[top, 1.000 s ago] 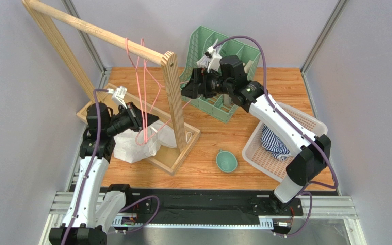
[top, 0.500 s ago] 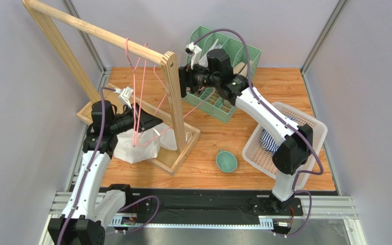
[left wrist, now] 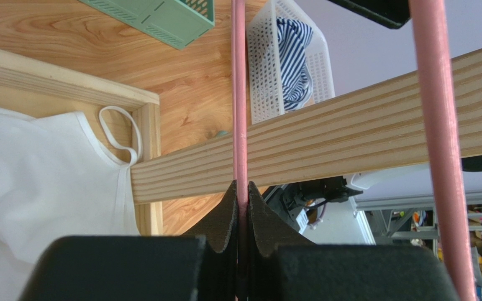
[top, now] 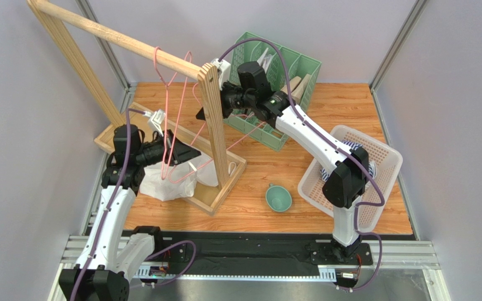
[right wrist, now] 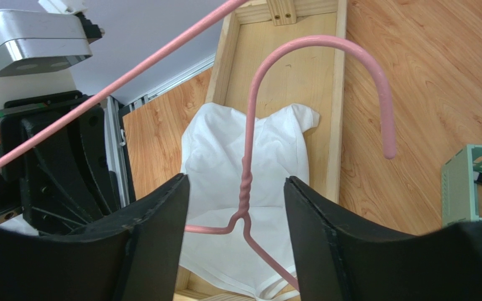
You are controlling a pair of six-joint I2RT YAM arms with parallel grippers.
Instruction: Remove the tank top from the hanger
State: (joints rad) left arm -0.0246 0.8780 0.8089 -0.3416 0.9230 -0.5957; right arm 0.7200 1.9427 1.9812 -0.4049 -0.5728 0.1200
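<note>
Right gripper (right wrist: 236, 188) swung left to rack (top: 212, 119), fingers (right wrist: 155, 238) apart astride hanger (right wrist: 325, 47) neck, left gripper (left wrist: 240, 191) clamped on hanger wire

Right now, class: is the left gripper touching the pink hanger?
Touching. The left wrist view shows the left gripper shut on the pink hanger wire, with no gap.

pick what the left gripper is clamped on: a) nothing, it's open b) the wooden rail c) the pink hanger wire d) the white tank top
c: in the left wrist view the left gripper is pinched shut on the thin pink hanger wire, while the white tank top lies off to the side, not in its grip.
</note>
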